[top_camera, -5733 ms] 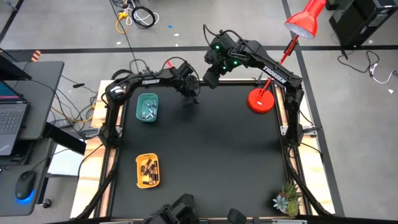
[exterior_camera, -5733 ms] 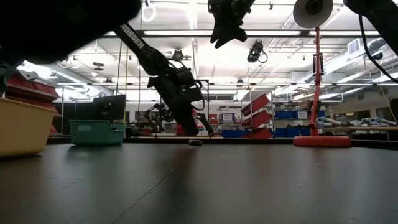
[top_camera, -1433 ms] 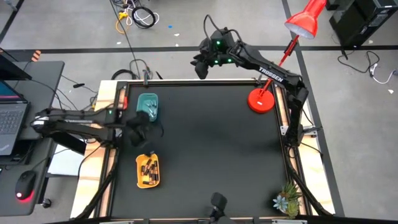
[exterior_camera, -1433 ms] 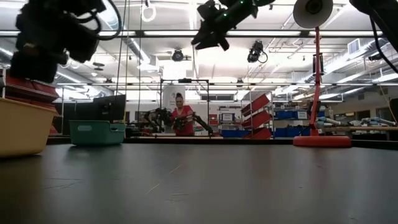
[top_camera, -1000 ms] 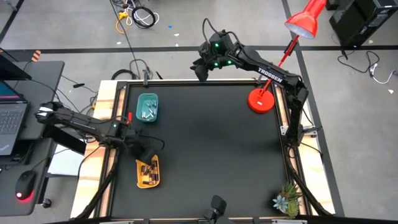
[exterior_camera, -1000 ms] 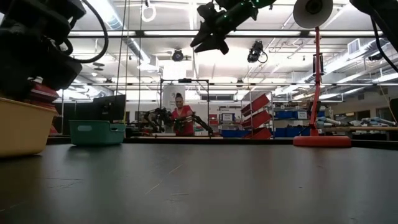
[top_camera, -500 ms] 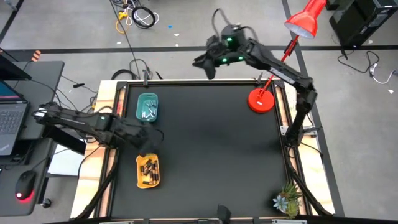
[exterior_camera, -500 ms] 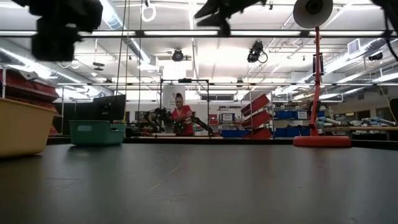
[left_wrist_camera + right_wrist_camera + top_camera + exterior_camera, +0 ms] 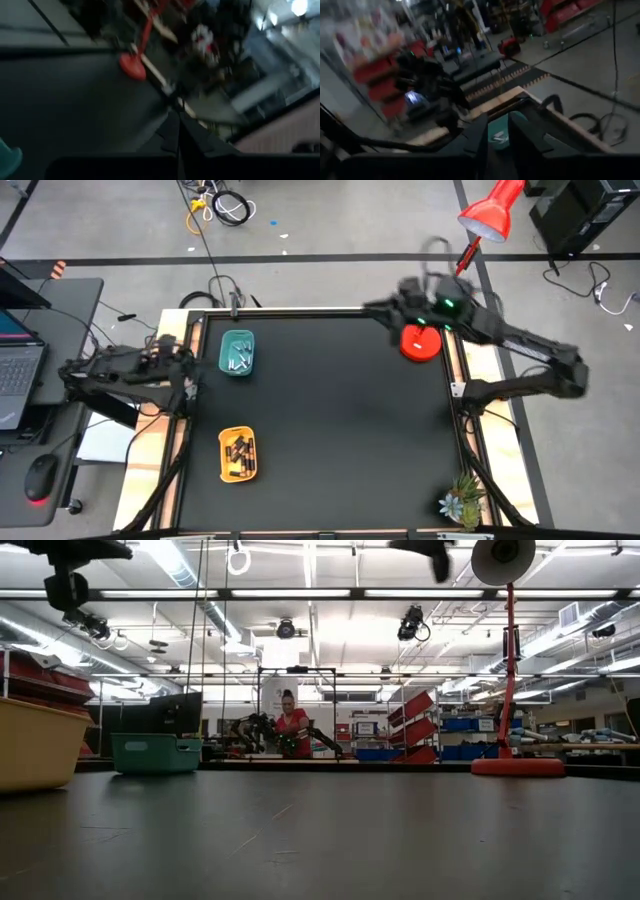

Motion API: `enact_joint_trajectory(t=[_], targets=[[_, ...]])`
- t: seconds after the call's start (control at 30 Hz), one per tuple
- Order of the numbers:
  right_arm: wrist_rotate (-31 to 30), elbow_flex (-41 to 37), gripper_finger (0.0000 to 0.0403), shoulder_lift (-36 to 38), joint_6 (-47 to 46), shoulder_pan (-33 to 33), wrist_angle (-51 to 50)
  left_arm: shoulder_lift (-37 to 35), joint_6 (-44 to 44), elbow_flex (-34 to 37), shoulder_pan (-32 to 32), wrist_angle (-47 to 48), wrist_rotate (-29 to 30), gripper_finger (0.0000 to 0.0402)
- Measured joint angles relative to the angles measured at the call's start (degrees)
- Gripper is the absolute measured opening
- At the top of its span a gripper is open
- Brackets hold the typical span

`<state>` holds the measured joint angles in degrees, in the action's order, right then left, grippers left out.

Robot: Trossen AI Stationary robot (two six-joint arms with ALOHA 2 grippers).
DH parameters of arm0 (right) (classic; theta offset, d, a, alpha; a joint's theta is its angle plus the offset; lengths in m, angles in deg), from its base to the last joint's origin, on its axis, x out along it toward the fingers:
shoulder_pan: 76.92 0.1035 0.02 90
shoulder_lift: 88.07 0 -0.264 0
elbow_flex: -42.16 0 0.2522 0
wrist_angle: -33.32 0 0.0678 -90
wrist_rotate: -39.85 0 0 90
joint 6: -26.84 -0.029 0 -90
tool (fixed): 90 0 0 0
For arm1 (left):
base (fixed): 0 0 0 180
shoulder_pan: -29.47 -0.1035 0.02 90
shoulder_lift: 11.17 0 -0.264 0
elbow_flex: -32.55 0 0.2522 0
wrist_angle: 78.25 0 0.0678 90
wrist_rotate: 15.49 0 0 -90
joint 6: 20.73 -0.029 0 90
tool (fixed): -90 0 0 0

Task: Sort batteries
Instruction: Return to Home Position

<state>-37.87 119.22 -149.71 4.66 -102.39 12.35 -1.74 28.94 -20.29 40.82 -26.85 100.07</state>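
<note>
Two dark, slender, jointed arms: the right arm (image 9: 512,342) carries small green lights (image 9: 445,305) (glowing near its wrist); the left end effector (image 9: 176,120) has dark, tapering fingers.

Low view: the yellow bin (image 9: 30,750), cut off at the left edge, and the teal bin (image 9: 155,755) hide their contents behind their walls. High view: batteries (image 9: 238,455) too small to count.

I'm seeing a black table (image 9: 340,420), a teal tray (image 9: 223,352) showing silvery batteries (image 9: 238,358), a yellow tray (image 9: 223,444) showing dark batteries (image 9: 240,456), and a red lamp (image 9: 421,345).
</note>
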Motion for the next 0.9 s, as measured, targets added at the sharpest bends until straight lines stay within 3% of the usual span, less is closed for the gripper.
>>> enact_joint_trajectory(t=[0.17,0.37,0.63,0.9], targets=[[-2.49,-17.71,0.0066,15.15,-12.03,0.19,8.01,-1.89,-3.93,1.91,0.00,-0.60,7.85,0.0027],[-6.74,-30.35,0.0053,30.56,-19.25,0.17,12.73,-1.86,-6.19,1.91,0.00,-2.24,8.29,0.0030],[-6.73,-39.29,0.0052,42.80,-11.65,0.13,12.61,-1.84,-7.62,1.91,0.00,-2.07,6.57,0.0030],[-6.48,-42.91,0.0050,44.80,-3.52,0.13,12.30,-1.84,-7.49,1.92,0.00,-2.07,6.56,0.0030]])
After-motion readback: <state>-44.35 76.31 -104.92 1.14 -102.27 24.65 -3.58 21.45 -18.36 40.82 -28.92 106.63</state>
